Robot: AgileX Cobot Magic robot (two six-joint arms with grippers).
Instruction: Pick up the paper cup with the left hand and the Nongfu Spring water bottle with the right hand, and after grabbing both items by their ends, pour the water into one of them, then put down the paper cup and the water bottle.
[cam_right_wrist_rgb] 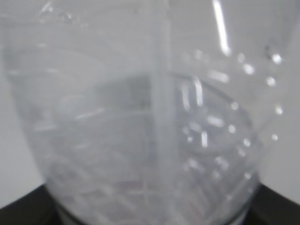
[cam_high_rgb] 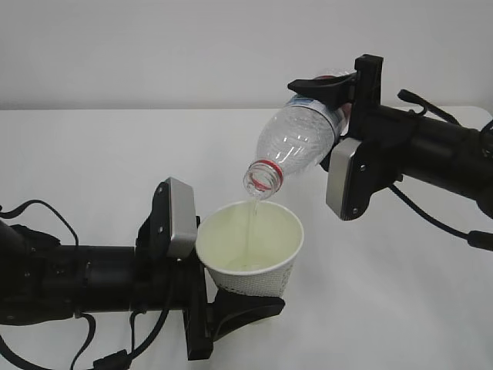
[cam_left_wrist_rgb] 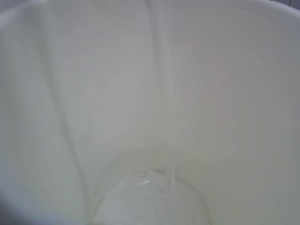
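At lower centre, the left hand (cam_high_rgb: pixel 231 304) grips the paper cup (cam_high_rgb: pixel 250 247) by its base. At upper right, the right hand (cam_high_rgb: pixel 339 96) clamps the tilted Nongfu Spring water bottle (cam_high_rgb: pixel 296 142). A thin stream of water (cam_high_rgb: pixel 250 220), apparently continuous, enters the cup.

Plain white matte tabletop (cam_high_rgb: pixel 92 154) meeting a bare pale grey wall (cam_high_rgb: pixel 154 46) behind; soft, even, diffuse lighting throughout.
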